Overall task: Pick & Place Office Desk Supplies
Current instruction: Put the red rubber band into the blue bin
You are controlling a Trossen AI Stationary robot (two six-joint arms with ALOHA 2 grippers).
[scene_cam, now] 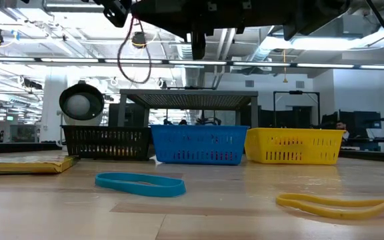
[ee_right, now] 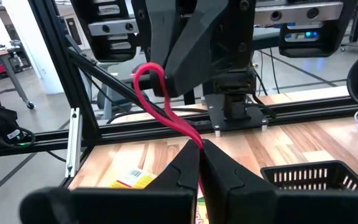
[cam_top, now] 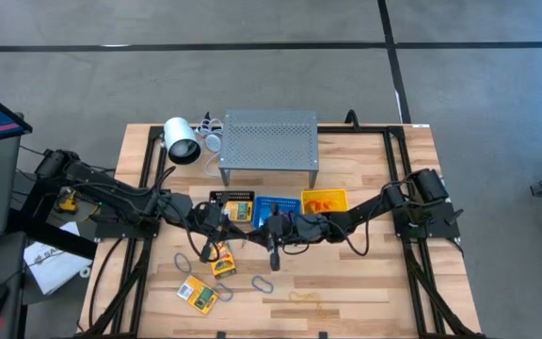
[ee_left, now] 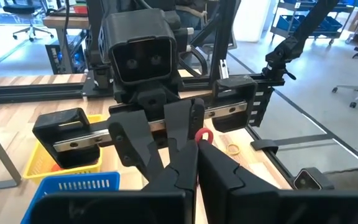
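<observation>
Item: red-brown band loop [ee_right: 166, 109], lifted clear of the table, at centre in the high view, just left of the blue basket [scene_cam: 199, 145].
Left gripper [ee_left: 188, 177]: clenched; you carry the loop's upper end here, and the rest hangs down as a long, narrow loop.
Right gripper [ee_right: 197, 162]: fingers pressed together, nose to nose with the left. In its own wrist view the band runs down to the seam between the fingertips, but you cannot tell whether it is pinched there.
Long axis: near vertical in the low view, where it hangs at upper left.
Nearer arm: the left; the loop hangs on its side of the meeting point.
Receivers: black basket [scene_cam: 105, 142], blue basket and yellow basket [scene_cam: 295, 147], in a row at mid-frame before the grey shelf [scene_cam: 189, 100].
Edges: you must clear the basket rims; the two wrists crowd each other.
Open room: judged ample above the baskets.
</observation>
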